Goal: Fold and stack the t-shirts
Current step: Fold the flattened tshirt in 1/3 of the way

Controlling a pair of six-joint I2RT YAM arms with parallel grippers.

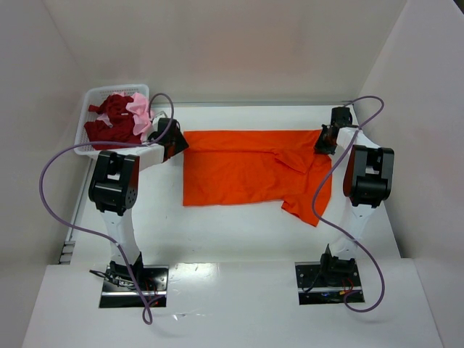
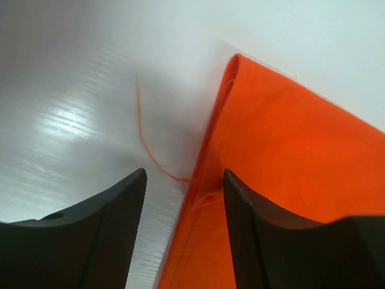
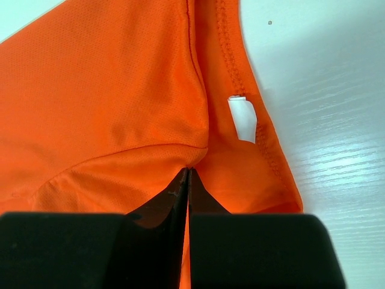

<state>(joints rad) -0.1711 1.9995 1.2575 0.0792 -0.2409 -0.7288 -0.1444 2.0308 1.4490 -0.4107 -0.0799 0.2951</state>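
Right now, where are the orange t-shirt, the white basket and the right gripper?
orange t-shirt (image 1: pixel 239 170): top view, middle of its body.
white basket (image 1: pixel 92 92): top view, rim's far left corner.
right gripper (image 3: pixel 187 171): right wrist view, between shut fingertips.

White table. Orange t-shirt flat on it: edge between jaws of left gripper, collar pinched in jaws of right gripper. Loose thread ahead of left jaws. Mesh basket beyond them.
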